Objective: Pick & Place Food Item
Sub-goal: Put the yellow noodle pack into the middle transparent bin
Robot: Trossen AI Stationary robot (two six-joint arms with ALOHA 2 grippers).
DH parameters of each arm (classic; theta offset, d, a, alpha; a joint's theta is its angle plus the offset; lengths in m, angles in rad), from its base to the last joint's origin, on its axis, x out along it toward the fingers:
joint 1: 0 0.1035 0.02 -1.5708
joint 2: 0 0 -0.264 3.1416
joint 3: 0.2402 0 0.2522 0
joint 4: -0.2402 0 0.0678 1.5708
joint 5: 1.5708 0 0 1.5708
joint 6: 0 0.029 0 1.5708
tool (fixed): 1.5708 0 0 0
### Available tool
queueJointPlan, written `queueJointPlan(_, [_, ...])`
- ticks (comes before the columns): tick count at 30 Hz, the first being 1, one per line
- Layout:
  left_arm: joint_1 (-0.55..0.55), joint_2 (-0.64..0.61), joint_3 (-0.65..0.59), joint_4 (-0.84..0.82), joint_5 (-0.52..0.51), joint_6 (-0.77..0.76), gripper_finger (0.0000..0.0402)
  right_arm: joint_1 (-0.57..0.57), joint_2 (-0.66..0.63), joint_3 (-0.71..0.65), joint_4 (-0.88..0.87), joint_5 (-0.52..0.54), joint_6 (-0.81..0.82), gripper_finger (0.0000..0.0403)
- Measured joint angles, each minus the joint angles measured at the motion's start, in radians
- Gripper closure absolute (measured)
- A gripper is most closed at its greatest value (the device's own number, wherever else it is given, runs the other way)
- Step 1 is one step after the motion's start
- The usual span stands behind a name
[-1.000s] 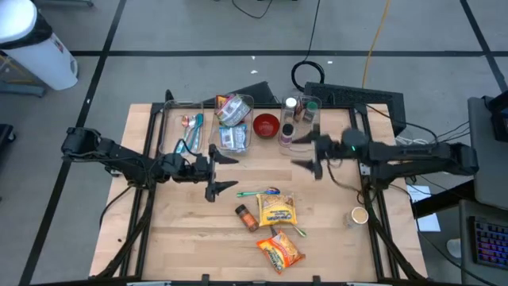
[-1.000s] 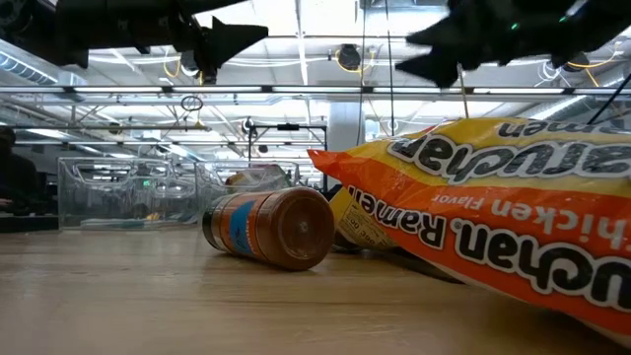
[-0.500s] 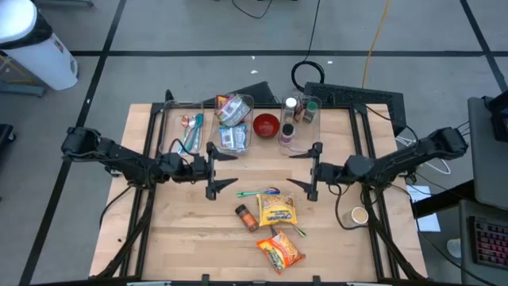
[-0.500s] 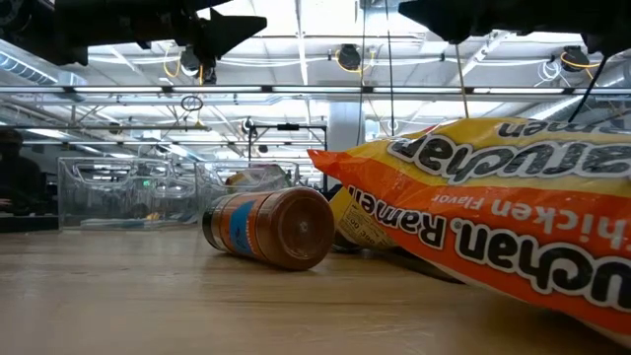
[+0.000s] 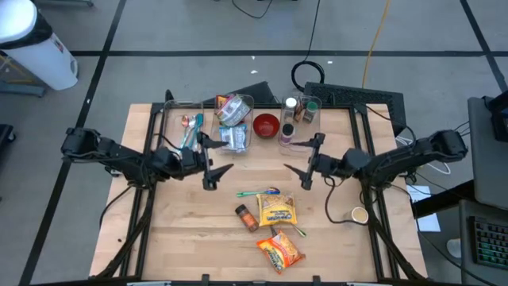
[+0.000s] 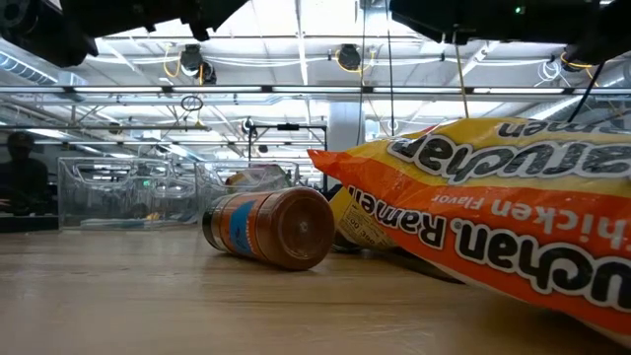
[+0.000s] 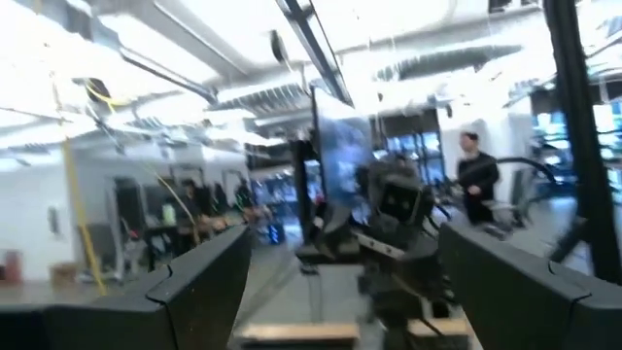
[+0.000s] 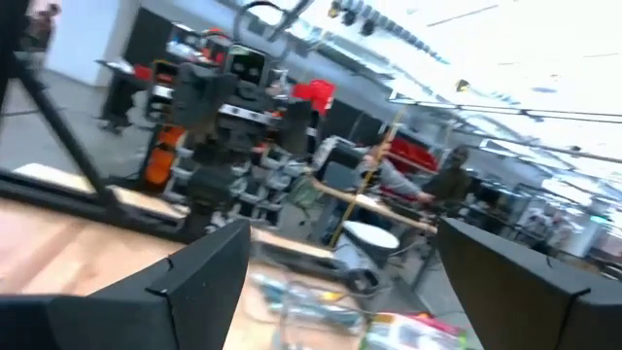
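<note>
Wooden table [image 5: 175, 238] on a grey floor, cables and a white bin [image 5: 36, 44] off to the side. Left gripper [image 5: 211, 161] hovers above the table's left-middle, fingers spread wide, nothing between them. Right gripper [image 5: 308, 163] hovers opposite, facing it, fingers also spread and empty. Both sit just in front of the row of clear bins [image 5: 230, 119] at the far edge; a red bowl [image 5: 266, 125] stands between bins. Food items lie near the front-middle, between and below the two grippers: a yellow packet [image 5: 276, 210], a spice jar [image 5: 246, 216] on its side just left of it, and an orange ramen pack [image 5: 281, 249] nearer the front edge. A green-handled utensil [image 5: 255, 193] lies just behind the yellow packet. A small round lid or cup [image 5: 359, 214] sits at the right edge. Low view: spice jar [image 6: 268, 228] on its side, ramen pack [image 6: 493, 217] close to the camera, both on the tabletop, untouched. Wrist views show each arm's open fingers, part of the table and the room beyond; a person [image 7: 476, 180] stands in the background.
</note>
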Motion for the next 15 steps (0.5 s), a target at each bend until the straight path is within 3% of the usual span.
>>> queueJointPlan(9, [0.121,0.000,0.016,-0.006,0.003,0.109,0.0062,-0.130,0.000,0.000,-0.002,-0.001,0.002,0.0083])
queueJointPlan(15, [0.249,0.000,0.137,-0.288,0.175,0.065,0.0062,-0.225,0.000,0.000,-0.008,-0.031,0.003,0.0083])
